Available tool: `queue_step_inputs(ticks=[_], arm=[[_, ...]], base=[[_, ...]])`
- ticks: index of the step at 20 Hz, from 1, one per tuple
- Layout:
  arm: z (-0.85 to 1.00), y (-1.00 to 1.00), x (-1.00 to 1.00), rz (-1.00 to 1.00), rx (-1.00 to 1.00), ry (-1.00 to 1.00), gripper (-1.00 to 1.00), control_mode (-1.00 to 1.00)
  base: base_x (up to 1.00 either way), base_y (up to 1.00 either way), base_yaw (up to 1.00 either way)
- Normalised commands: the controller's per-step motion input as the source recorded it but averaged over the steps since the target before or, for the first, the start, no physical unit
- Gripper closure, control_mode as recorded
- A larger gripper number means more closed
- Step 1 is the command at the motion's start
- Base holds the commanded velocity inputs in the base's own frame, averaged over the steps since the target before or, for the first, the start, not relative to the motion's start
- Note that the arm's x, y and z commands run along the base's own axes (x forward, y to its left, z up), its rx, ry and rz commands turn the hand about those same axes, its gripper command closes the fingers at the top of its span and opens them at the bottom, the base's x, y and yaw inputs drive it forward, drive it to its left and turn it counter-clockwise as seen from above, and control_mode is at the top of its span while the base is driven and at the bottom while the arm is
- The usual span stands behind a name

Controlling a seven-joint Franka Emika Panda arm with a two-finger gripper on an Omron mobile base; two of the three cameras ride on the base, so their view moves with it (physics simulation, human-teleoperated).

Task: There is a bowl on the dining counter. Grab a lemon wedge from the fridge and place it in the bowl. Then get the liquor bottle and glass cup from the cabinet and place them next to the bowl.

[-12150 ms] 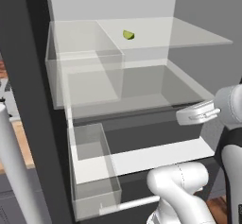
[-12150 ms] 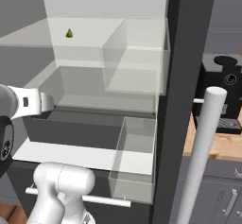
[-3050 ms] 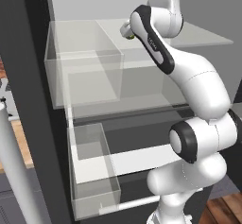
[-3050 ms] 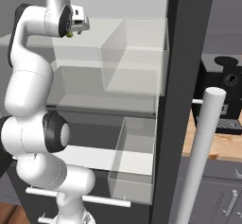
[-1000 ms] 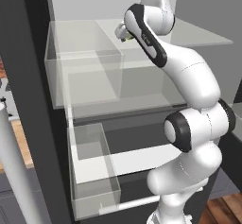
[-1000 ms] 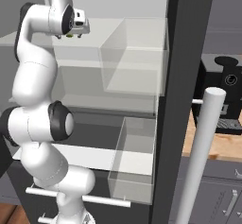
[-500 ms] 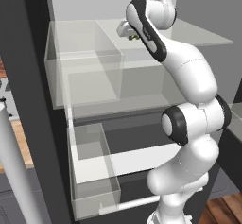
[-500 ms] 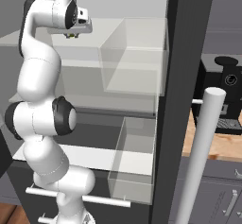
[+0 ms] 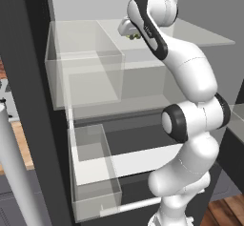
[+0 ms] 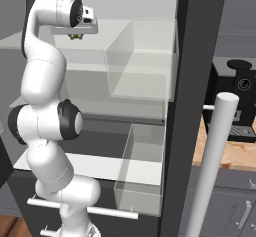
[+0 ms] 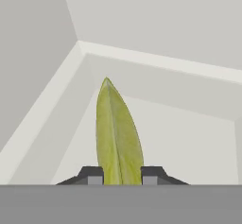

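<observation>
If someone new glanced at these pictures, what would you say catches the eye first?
First, the yellow-green lemon wedge, upright between the two dark fingertips in the hand view, with the jaws closed against its sides. Next, the tall white robot arm reaching up to the top glass shelf of the open fridge, its gripper at the shelf. Below stand clear plastic drawers.

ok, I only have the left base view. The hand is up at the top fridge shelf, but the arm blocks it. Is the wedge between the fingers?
Observer: Yes. In the hand view the lemon wedge stands between the two fingertips, which touch its sides.
Operator: Shelf level or lifted?
Observer: Can't tell; the right base view shows the gripper just above the top shelf.
Operator: Anything right of the hand?
Observer: A clear bin.
</observation>
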Motion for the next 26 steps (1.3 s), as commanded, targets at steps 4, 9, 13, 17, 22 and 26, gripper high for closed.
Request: queue_step_inputs(ticks=[4, 9, 13, 17, 22, 26], arm=[[0.00, 0.00, 0.00, 0.00, 0.00, 0.00, 1.00, -1.00], [0.00, 0.00, 0.00, 0.00, 0.00, 0.00, 1.00, -1.00], [0.00, 0.00, -0.21, 0.00, 0.00, -0.09, 1.00, -1.00], [0.00, 0.00, -0.37, 0.00, 0.00, -0.05, 1.00, -1.00], [0.00, 0.00, -0.50, 0.00, 0.00, -0.13, 1.00, -1.00], [0.00, 0.04, -0.71, 0.00, 0.00, -0.22, 1.00, -1.00]], base=[[0.00, 0.00, 0.00], [0.00, 0.00, 0.00], [0.00, 0.00, 0.00], [0.00, 0.00, 0.00], [0.00, 0.00, 0.00], [0.00, 0.00, 0.00]])
